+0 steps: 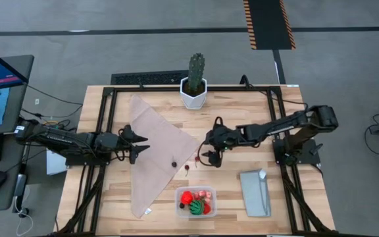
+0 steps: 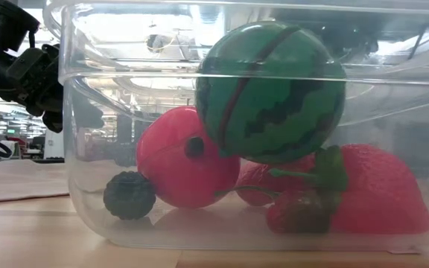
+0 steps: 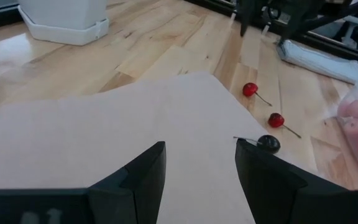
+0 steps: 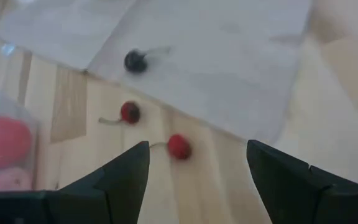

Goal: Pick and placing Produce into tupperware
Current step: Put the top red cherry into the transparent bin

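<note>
We are hovering our right gripper (image 4: 197, 171), jaws wide and empty, over two red cherries (image 4: 178, 146). Our left gripper (image 3: 201, 165) is waiting, jaws apart, above the cloth (image 1: 153, 148).

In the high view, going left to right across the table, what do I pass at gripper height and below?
Left gripper → cloth → dark cherry → red cherries → right gripper → folded grey cloth. The tub sits nearer the front edge, below the cherries.
</note>
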